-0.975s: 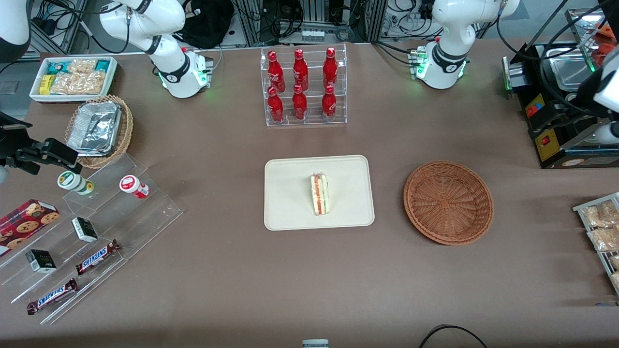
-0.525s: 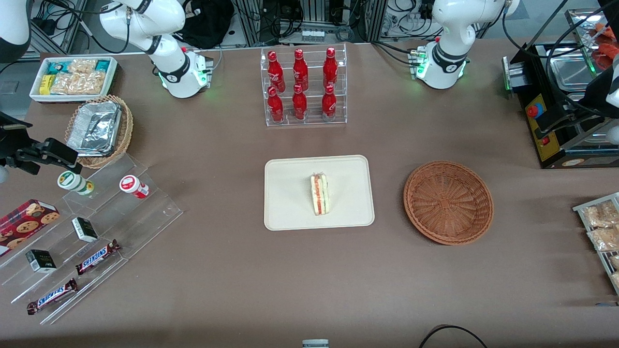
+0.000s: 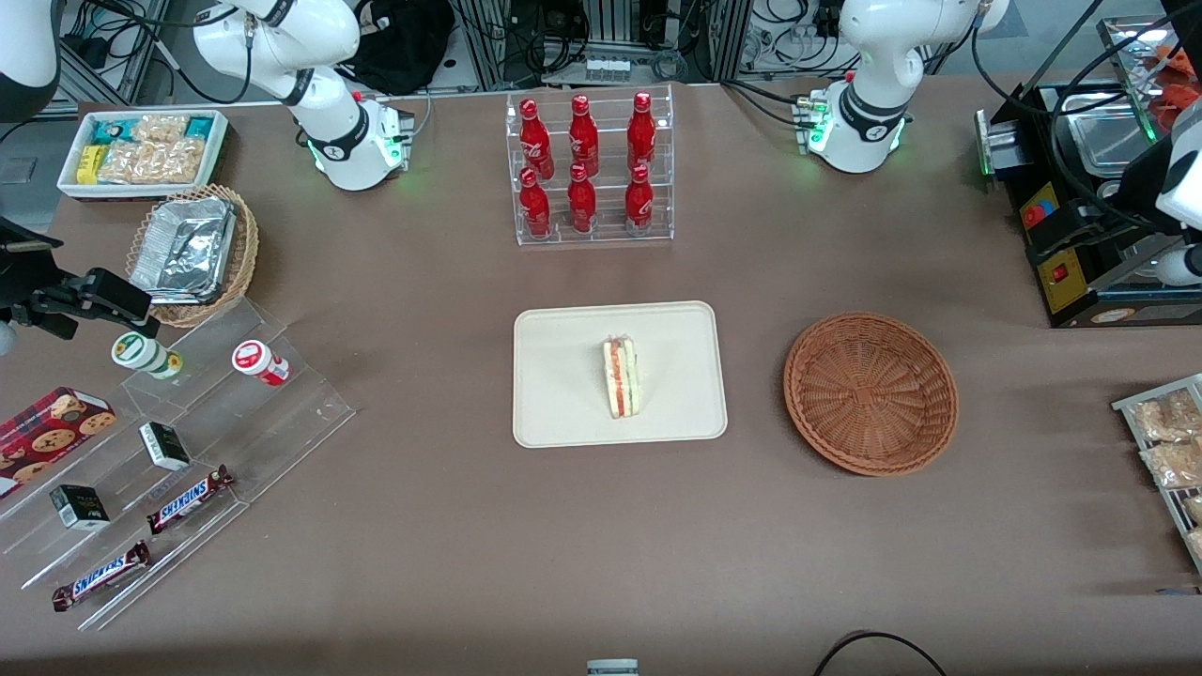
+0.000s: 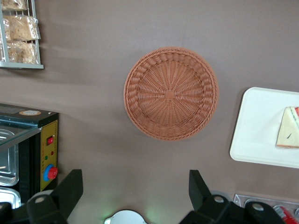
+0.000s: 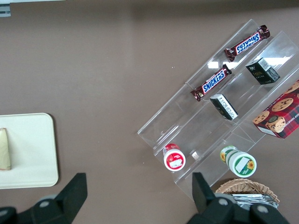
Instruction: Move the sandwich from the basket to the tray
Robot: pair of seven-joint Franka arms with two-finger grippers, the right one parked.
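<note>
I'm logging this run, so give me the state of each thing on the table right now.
sandwich: lying on the tray, unwrapped.
tray: holds only the sandwich.
basket: empty, upright.
gripper: open, raised high above the table, holding nothing.
bottle rack: six red bottles, upright.

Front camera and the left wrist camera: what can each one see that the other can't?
Of the two, only the front view shows all the red bottles and the chocolate bars. Both views show the pincer, open and empty, high above the table near the basket. Both show the empty basket, the tray and the sandwich lying on it.
</note>
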